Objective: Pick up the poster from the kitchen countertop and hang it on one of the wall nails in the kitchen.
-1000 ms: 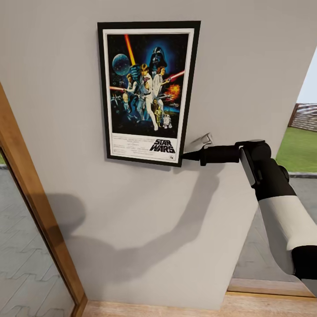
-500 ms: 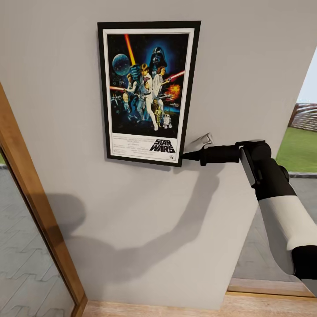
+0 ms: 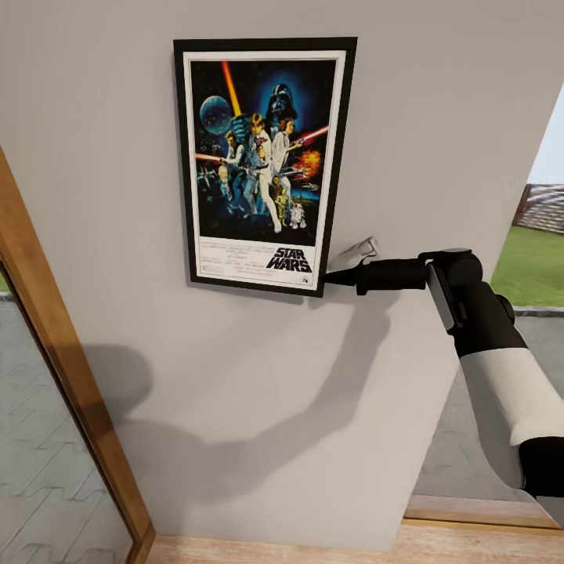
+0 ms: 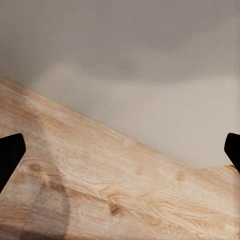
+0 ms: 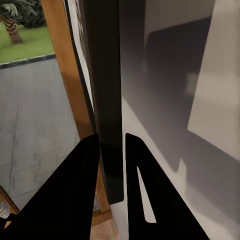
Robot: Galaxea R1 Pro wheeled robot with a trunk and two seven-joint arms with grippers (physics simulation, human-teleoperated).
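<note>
Now poster [image 3: 262,160] edge between right claw [image 5: 112,150] fingers.

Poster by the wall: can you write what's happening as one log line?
poster: held just off wall | right gripper: shut on poster's frame edge | left gripper: open, facing floor

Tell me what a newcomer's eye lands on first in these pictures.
First the poster: a black-framed Star Wars print held just off the grey wall, high and centre in the head view. Next the right gripper, reaching in from the right to the poster's lower right corner; the right wrist view shows its two fingers on either side of the frame's edge. A wooden door frame slants down the left, and green lawn shows at far right.
</note>
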